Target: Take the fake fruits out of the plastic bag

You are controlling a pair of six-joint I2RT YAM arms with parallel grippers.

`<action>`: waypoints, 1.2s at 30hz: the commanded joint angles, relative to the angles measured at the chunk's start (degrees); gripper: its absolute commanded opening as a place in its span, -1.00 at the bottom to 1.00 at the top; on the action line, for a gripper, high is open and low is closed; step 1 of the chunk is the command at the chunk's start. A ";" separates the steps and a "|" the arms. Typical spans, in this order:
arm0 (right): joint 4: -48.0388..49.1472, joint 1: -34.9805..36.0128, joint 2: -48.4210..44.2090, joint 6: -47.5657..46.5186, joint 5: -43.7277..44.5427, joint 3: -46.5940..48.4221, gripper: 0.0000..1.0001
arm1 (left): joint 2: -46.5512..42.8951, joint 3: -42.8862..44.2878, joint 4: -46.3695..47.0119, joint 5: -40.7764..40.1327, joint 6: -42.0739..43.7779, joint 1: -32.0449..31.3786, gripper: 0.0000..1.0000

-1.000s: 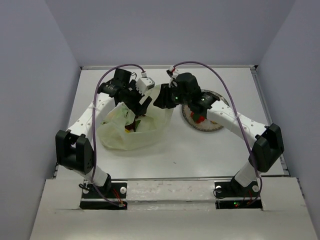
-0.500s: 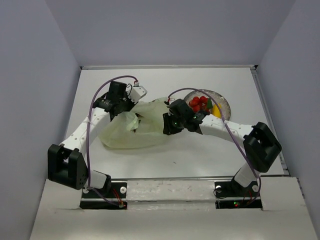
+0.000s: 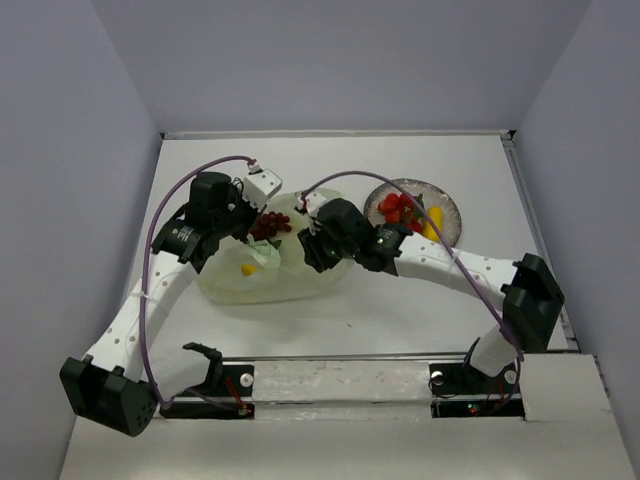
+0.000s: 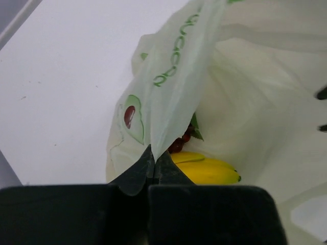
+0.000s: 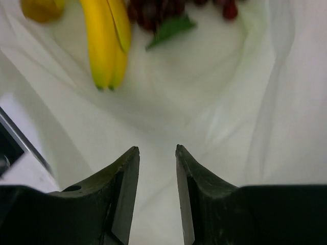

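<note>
Left gripper [image 4: 153, 164]: the fingers are closed on a fold of the plastic bag [image 4: 176, 76]. The film is pinched between the tips and held up, so the mouth is kept open. Right gripper [image 5: 157, 153]: the fingers are parted by a narrow gap and nothing is held. It is poised inside the mouth, above the lining.

Risks judged from here:
- The thin film could be caught between the right fingers along with a fruit, and the bag dragged out with it.
- The gap looks tight for the banana [image 5: 106, 43]. A wider opening is probably needed, or the glossy skin may simply be pushed away.
- If the pinched fold slips from the left fingers, the mouth would be expected to collapse over the contents.

Bag contents: the banana, a dark grape bunch [image 5: 153, 9] with a green leaf, and a yellow-orange round fruit [image 5: 38, 7] cut off at the edge of the right wrist view. All are lying close together on the lining.

Farther back, beside the bag: a plate [image 3: 447, 198] on the table [image 3: 400, 300]. Red berries [image 3: 397, 208] and a yellow fruit [image 3: 431, 221], kind not resolved, are held on it.
</note>
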 commanded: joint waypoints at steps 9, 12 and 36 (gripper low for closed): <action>16.72 -0.20 18.08 -2.52 -9.67 13.95 -0.26 | -1.91 -2.51 1.53 2.36 -3.79 -1.23 -1.00; 18.48 1.90 15.64 -5.07 -11.64 8.33 -0.29 | -1.39 -2.16 2.14 -0.02 -5.20 -1.06 -1.00; 31.84 5.07 29.77 -2.44 -17.53 15.86 0.80 | 3.01 -2.07 7.59 -7.50 -9.25 -0.62 -1.00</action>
